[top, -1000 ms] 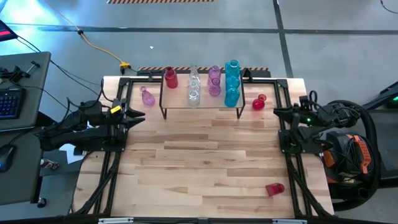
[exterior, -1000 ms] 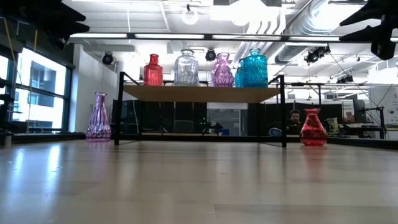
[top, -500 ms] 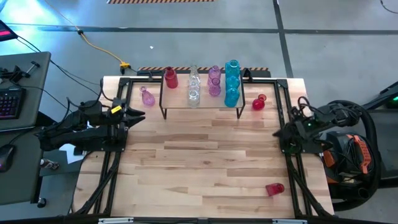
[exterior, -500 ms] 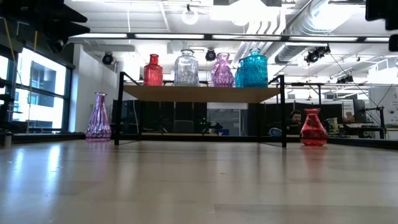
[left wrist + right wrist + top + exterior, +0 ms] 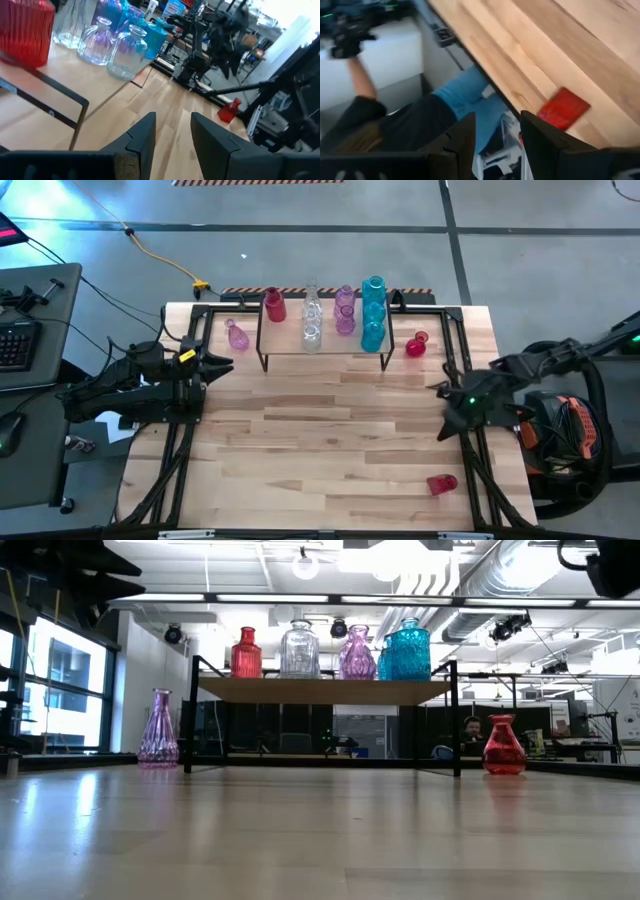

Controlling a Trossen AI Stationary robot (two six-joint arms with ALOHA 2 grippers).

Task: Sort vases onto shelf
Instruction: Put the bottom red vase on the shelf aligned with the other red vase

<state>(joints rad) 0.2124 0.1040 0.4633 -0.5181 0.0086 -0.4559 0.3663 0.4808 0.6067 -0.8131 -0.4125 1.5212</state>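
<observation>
A red vase [image 5: 441, 482] stands upright near the table's [image 5: 330, 440] front right corner, just ahead of the right gripper [image 5: 441, 411], whose fingers [image 5: 465, 142] stand parted with nothing between them; in the right wrist view the same vase [image 5: 564, 109] shows beyond the fingertips, close to the table edge, with a seated person's legs [image 5: 465, 95] past it. The vase looks like thin, ribbed glass: light, stiff, slick and breakable, and apt to roll, so a gentle pinch across its body or neck seems the safest hold. Farther off, an upright red vase [image 5: 416, 344] stands beside the shelf [image 5: 325, 345], on which a row of red, clear, purple and teal vases [image 5: 373, 330] already sits. Across the table the left gripper [image 5: 218, 366] waits with fingers apart and empty, a pink vase [image 5: 238, 335] standing just beyond it.
</observation>
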